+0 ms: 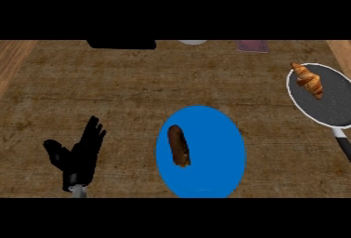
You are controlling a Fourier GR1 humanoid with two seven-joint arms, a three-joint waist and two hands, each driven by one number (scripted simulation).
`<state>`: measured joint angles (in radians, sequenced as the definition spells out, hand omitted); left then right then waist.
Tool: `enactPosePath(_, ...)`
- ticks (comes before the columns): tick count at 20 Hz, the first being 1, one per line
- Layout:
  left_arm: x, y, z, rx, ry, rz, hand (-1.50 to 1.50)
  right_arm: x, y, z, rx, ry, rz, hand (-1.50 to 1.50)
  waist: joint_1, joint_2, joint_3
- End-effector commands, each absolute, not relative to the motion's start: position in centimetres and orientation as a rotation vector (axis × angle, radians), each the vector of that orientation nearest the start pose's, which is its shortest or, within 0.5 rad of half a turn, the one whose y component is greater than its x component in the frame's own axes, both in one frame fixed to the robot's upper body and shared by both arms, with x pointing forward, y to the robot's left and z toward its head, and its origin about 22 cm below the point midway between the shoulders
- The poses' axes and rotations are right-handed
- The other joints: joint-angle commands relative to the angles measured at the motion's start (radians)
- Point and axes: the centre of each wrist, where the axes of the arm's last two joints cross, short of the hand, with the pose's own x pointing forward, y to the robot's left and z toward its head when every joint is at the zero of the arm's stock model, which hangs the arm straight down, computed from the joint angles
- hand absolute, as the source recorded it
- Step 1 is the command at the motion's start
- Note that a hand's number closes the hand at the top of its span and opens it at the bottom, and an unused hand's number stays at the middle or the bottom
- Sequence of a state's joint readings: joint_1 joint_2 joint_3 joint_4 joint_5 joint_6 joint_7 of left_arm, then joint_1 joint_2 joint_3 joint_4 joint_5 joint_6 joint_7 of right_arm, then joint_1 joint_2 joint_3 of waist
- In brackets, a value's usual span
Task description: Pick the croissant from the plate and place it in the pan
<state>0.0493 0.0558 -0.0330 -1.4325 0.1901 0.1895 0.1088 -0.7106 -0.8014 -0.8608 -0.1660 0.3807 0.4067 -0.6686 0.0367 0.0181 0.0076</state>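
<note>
A golden croissant lies in the dark pan with a pale rim at the right edge, its handle pointing toward the bottom. A blue plate sits in the middle foreground with a long brown pastry on its left part. My left hand stands at the lower left, fingers straight and up, thumb spread, apart from the plate and holding nothing. My right hand does not show.
A black object, a pale round thing and a purplish flat item line the far edge of the brown counter. Lighter wooden strips border the counter at the top left and top right corners.
</note>
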Motion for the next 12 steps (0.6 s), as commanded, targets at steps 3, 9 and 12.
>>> enactPosePath(3, 22.3, 24.1, -4.3, 0.055, -1.247, 0.248, 0.00, 27.7, -54.6, 5.8, -0.317, -1.750, -0.011, -1.50, -0.014, -0.009, -0.004)
enactPosePath(9, 22.4, 25.3, -3.5, 0.039, -1.245, 0.246, 0.00, 24.8, -56.0, 4.6, -0.359, -1.729, -0.046, -1.50, -0.015, -0.008, -0.004)
enactPosePath(12, 22.5, 24.1, -4.2, 0.079, -1.249, 0.248, 0.00, 25.4, -54.7, 3.2, -0.363, -1.703, -0.041, -1.50, -0.019, -0.011, -0.005)
